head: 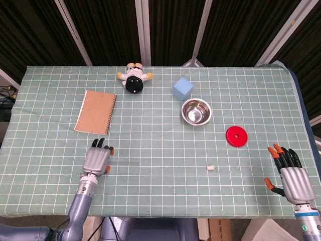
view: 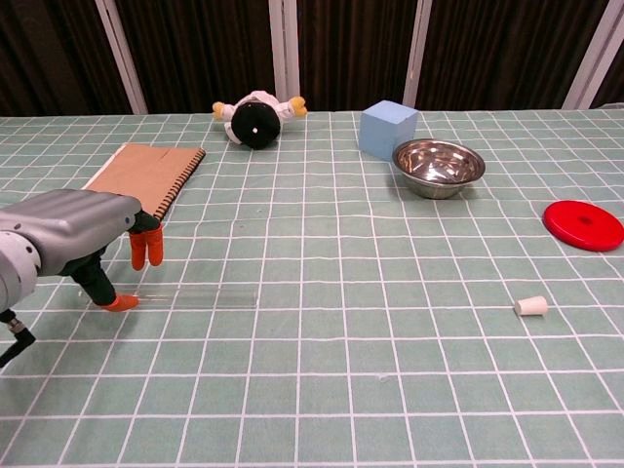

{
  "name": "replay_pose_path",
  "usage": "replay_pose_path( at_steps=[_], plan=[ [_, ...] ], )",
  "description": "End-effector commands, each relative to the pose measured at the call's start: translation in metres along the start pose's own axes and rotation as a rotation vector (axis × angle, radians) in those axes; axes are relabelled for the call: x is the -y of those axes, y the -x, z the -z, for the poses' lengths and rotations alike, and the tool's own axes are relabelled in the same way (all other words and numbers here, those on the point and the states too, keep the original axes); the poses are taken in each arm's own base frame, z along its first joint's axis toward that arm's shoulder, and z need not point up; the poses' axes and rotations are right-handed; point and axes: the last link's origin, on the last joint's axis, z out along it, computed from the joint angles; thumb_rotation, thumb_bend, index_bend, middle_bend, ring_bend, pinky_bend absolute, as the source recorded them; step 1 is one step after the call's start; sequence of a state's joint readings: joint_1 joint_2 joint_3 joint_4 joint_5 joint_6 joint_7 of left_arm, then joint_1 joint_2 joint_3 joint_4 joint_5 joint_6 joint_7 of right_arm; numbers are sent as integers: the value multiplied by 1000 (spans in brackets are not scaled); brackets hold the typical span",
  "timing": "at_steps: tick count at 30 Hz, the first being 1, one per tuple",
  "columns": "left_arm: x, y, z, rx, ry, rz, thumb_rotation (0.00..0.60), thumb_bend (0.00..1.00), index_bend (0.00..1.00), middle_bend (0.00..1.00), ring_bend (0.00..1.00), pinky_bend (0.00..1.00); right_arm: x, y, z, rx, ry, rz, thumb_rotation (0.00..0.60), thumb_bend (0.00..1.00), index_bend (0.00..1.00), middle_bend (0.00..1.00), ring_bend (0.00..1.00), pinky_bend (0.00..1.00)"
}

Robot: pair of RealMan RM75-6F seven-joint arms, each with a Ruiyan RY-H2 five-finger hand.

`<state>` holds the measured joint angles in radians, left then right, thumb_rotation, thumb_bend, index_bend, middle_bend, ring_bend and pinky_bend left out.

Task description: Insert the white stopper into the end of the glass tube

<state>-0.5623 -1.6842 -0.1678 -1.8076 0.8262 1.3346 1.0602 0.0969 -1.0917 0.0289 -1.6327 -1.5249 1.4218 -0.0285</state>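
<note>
The clear glass tube (view: 195, 296) lies flat on the green checked cloth, running left to right, and shows only faintly in the head view (head: 125, 163). My left hand (view: 73, 234) hovers over its left end with the orange fingertips (view: 144, 250) pointing down and apart, and it holds nothing. In the head view the left hand (head: 98, 159) hides that end of the tube. The small white stopper (view: 530, 306) lies by itself to the right (head: 211, 167). My right hand (head: 290, 175) hovers at the front right edge with fingers spread and empty.
A brown spiral notebook (head: 96, 112) lies behind the left hand. At the back stand a penguin toy (head: 134, 80), a blue cube (head: 182, 89) and a steel bowl (head: 195, 111). A red disc (head: 236, 136) lies between the bowl and the right hand.
</note>
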Motion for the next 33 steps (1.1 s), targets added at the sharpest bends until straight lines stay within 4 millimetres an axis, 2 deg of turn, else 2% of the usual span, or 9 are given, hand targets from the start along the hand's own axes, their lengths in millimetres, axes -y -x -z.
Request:
replay_pose_path(
  at_steps=[1,14,27,33],
  plan=[
    [-4,2,-2,17,-9,-5,600,335,434,408,102,121,0,0,0,1,-1,-3,600,320,0,0,0,0],
    [-11,7,-5,43,-29,-23,600,379,462,422,103,121,0,0,0,4,1,-14,600,320,0,0,0,0],
    [-14,7,-8,73,-41,-16,600,381,472,428,107,121,0,0,0,4,3,-21,600,320,0,0,0,0],
    [-16,7,-8,73,-37,-19,600,421,491,451,115,121,-1,0,0,7,6,-27,600,320,0,0,0,0]
  ],
)
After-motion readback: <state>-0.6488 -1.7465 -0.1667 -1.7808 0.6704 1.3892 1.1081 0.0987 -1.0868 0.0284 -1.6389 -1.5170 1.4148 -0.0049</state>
